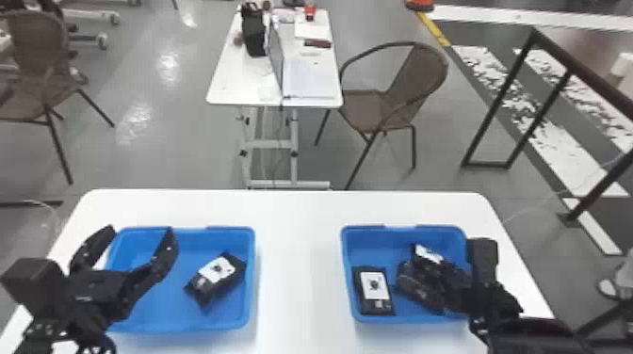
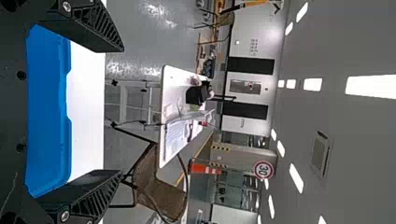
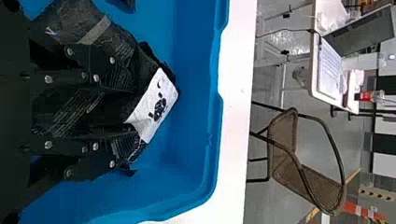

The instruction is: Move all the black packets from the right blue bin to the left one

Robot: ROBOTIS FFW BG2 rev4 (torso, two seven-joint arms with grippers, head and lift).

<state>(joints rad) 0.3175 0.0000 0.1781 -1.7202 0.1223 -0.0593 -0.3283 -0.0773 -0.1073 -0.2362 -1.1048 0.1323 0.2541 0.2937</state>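
Black packet point(image 3: 156, 105) between fingers of right hand point(image 1: 420, 275)

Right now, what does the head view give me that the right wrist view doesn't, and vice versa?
Head view: left bin, the black packet lying inside it, and the left claw, fingers spread over that bin.

Right wrist view: black-and-yellow striping and a black wall panel in the background.

Both: right bin, right claw, the white-labelled packet at it, laptop, brown chair.
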